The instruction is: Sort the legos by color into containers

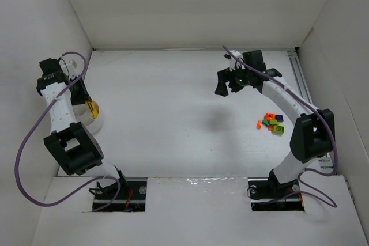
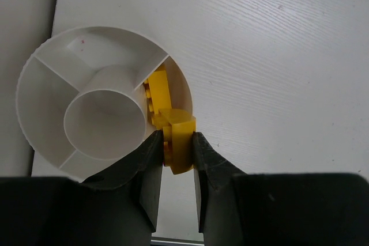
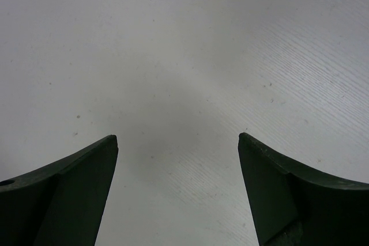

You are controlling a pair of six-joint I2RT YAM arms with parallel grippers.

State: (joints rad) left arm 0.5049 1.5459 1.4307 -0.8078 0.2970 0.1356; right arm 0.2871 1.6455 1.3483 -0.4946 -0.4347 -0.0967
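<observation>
The left end effector [image 2: 176,142] is clamped on a yellow brick [image 2: 179,126]. It holds the brick right at the near rim of a round white dish [image 2: 46,84] that is split into compartments around a hollow centre post. Other yellow bricks [image 2: 157,90] already lie in the compartment nearest the fingers, so the brick is probably held there to be dropped in with its own color. It hangs over the rim rather than fully over the compartment, and a small shift inward looks wise before letting go, or it may fall on the table [image 1: 173,113].

The dish sits at the left side of the table, close against the foot of the left wall [image 1: 29,38]. That leaves the arm little room on that side, and its open way out is to the right, across bare table.

The right end effector [image 3: 178,136] has its fingers wide apart and holds nothing. It hangs over bare table toward the far right. The remaining pile of bricks [image 1: 271,123], in orange, green and blue, lies nearer the arm bases than that end effector and close to the right arm's own forearm. The wide middle of the table between the two arms gives room to carry bricks across.
</observation>
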